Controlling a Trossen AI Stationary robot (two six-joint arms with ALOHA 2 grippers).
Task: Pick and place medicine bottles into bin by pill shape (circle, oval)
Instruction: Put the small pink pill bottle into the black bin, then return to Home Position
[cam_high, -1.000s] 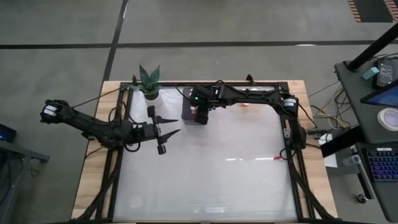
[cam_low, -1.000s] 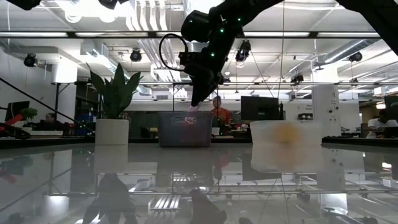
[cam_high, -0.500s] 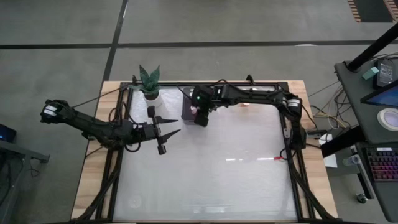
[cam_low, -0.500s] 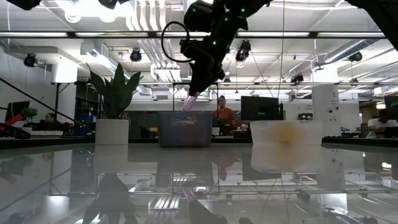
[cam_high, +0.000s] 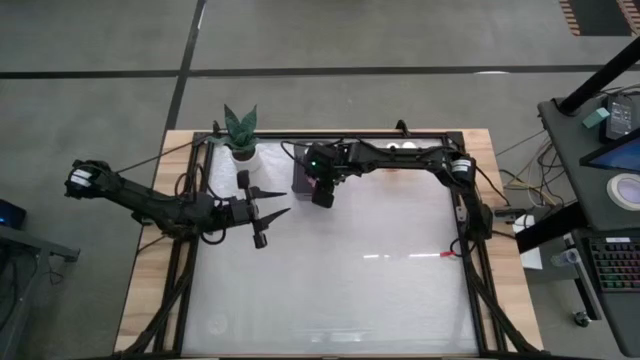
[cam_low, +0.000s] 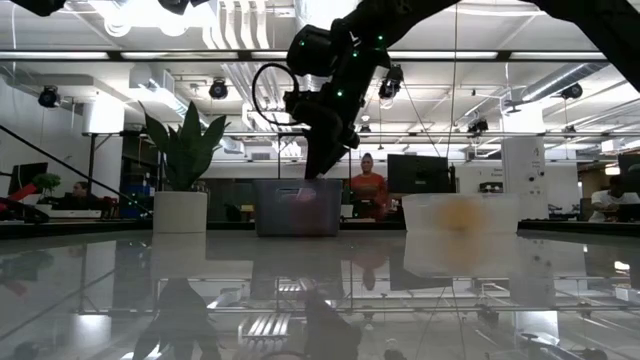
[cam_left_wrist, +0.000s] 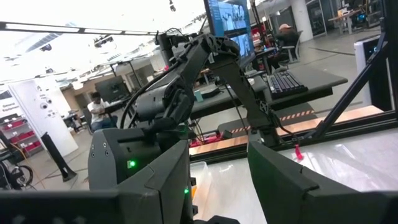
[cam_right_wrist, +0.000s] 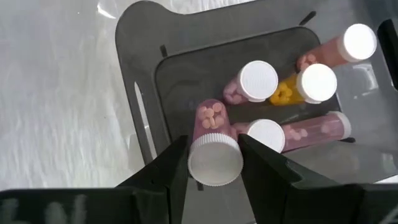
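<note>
My right gripper (cam_high: 322, 193) is at the table's far side, over a dark grey bin (cam_right_wrist: 140, 74), and is shut on a medicine bottle (cam_right_wrist: 211, 134) with a white cap and pink round pills. Several more white-capped bottles (cam_right_wrist: 258, 81) with pink or yellow pills lie in the bin. In the low view the gripper's tip (cam_low: 318, 170) is just above the bin's rim (cam_low: 296, 184). My left gripper (cam_high: 268, 214) is open and empty over the table's left side. My right gripper pinches the bottle between its two fingers (cam_right_wrist: 176, 163) at the cap end (cam_right_wrist: 214, 163). The fingers come from above, pointing down into the bin. The bottle lies along the fingers, cap toward the wrist, and its pill-filled end (cam_right_wrist: 210, 116) points down over the bin's floor.
A white plant pot (cam_high: 242, 152) with a green plant stands at the far left, next to the dark bin. A translucent bin (cam_low: 460, 225) with something yellow-orange in it stands at the far side, right of the dark bin. People show in the room behind.
My right gripper, still shut on the bottle, rose a little and then went down toward the dark bin. The bottle, seen above the rim half a second ago, now sits at the rim in the low view.
</note>
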